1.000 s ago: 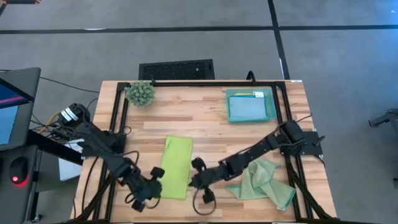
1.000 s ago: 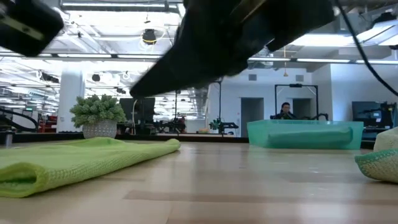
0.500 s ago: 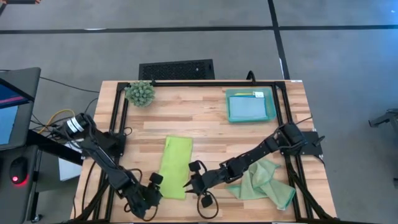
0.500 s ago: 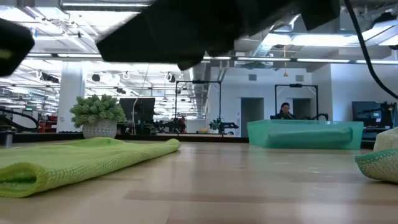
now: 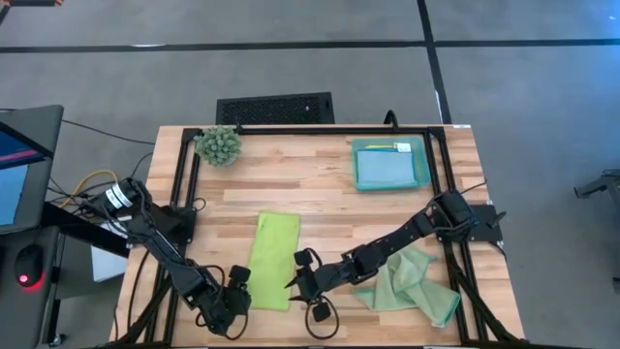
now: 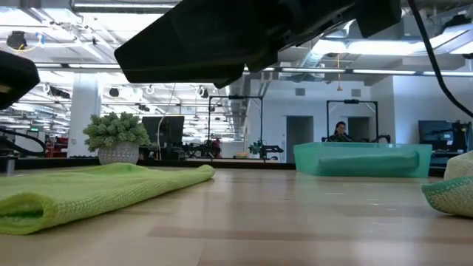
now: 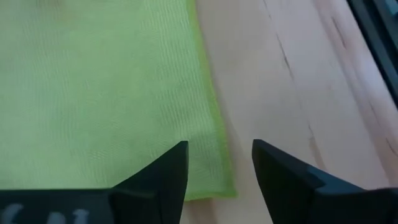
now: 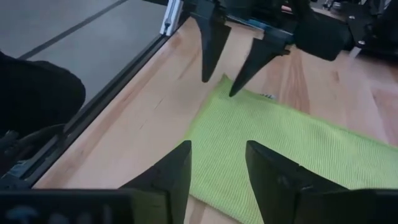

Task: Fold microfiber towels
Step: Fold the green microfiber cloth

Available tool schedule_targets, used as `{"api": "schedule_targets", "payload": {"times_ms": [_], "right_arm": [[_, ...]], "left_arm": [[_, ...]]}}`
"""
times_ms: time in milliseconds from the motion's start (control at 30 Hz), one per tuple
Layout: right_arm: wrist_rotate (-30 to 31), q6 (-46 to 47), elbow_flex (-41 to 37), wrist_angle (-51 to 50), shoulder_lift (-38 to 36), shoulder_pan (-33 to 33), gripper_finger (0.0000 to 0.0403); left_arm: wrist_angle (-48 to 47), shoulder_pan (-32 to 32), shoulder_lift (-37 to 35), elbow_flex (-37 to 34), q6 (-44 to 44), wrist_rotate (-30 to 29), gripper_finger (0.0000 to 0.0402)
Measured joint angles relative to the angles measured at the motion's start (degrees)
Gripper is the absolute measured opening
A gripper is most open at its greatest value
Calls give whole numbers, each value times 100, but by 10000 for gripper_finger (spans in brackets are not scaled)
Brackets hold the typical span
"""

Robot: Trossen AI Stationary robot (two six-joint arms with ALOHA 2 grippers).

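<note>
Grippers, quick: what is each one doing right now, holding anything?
Left gripper: open, holding nothing, over the corner of the lime green towel.
Right gripper: open, holding nothing, above the same towel's near edge.

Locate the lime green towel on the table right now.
In the high view the lime green towel lies folded in a long strip near the table's front edge, left of centre, between the left hand and the right hand.

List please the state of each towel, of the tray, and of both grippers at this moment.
lime green towel: folded into a strip, flat, not held
sage green towel: crumpled, unfolded
teal tray: holds a folded light blue towel
left gripper: open, empty
right gripper: open, empty
</note>
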Motion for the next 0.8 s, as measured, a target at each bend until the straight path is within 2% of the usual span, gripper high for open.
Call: {"api": "schedule_targets", "payload": {"times_ms": [133,333,533,800], "right_arm": [[0,87,0,-45,0,-1,169],[-52,92,0,-64,0,7,171],[-620,33,23,249,390,12,174],[-975,-591,474,48,885,154,174]], "left_arm": [[131,10,0,-130,-181,162,158],[156,100,0,-199,-376,53,138],[309,201,242,-173,-492,161,111],[467,230,471,-157,-583,172,65]]}}
